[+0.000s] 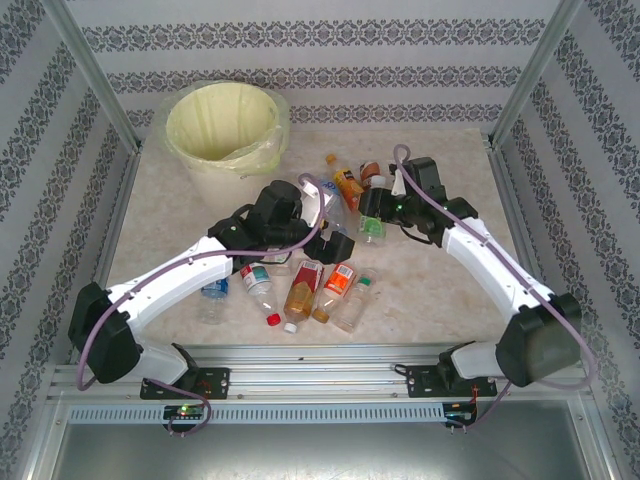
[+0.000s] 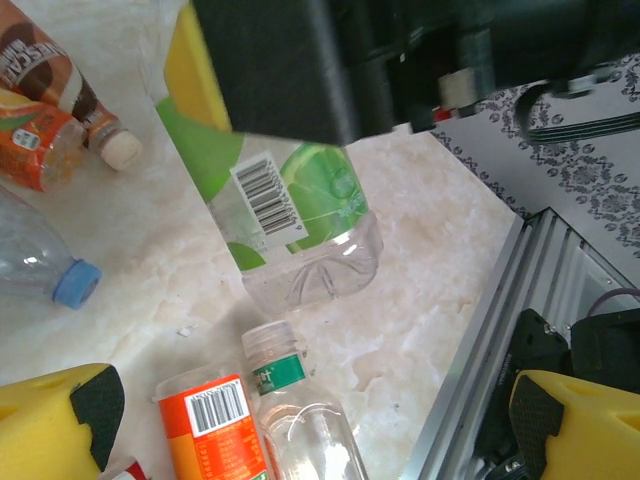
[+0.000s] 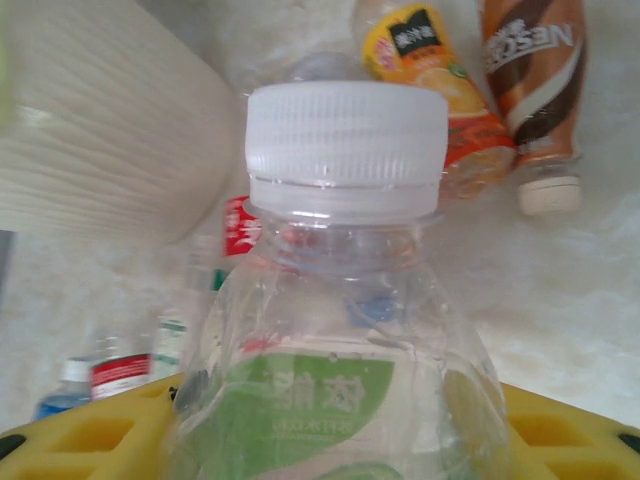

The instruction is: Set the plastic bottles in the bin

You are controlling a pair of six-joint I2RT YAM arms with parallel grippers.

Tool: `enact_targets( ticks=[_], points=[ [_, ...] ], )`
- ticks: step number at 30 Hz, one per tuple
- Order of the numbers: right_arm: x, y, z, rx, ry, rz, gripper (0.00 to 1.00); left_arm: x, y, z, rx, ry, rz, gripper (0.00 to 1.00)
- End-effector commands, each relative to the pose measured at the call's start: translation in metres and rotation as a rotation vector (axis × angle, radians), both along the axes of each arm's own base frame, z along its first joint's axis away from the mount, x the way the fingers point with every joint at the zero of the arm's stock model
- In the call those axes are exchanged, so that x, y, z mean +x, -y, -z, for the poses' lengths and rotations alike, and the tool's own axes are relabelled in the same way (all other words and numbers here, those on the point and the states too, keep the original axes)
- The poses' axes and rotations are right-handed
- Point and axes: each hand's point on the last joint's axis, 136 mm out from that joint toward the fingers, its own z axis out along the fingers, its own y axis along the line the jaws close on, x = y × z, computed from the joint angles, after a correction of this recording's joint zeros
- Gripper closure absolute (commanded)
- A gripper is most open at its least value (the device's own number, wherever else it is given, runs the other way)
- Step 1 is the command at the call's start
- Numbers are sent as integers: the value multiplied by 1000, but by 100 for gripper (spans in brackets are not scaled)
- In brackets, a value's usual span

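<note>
right hand [image 1: 375,212] gripped the white-capped green-label bottle [image 3: 330,330]; left hand [image 2: 318,425] hung wide open above the bottles [image 1: 300,290] on the worktop [image 1: 440,290].

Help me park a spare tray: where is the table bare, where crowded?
The table is bare at left, between the bin and the left arm, and near-right, between the plastic bottles and the right arm. The centre is crowded with bottles.

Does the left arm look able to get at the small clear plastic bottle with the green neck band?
Probably yes. The left gripper is open, and the clear bottle lies between its yellow fingers with nothing over it. The orange-labelled bottle lies close against it and might be caught too.
</note>
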Motion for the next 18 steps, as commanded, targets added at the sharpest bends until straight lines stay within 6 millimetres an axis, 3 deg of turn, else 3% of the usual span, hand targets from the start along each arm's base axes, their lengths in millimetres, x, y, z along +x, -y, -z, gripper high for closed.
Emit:
enact_targets(
  ticks=[1,6,15,18],
  points=[
    [-10,-18,-29,144,42,-15,41,-5,10,-12,-51,-38,21,0],
    [-25,-35,-45,255,71,-41,41,-2,9,-13,-77,-59,4,0],
    [-38,-59,-49,317,69,-93,41,2,15,1,-73,-130,17,0],
    [-39,-61,-49,316,71,-99,41,1,16,3,-74,-143,19,10]
  ],
)
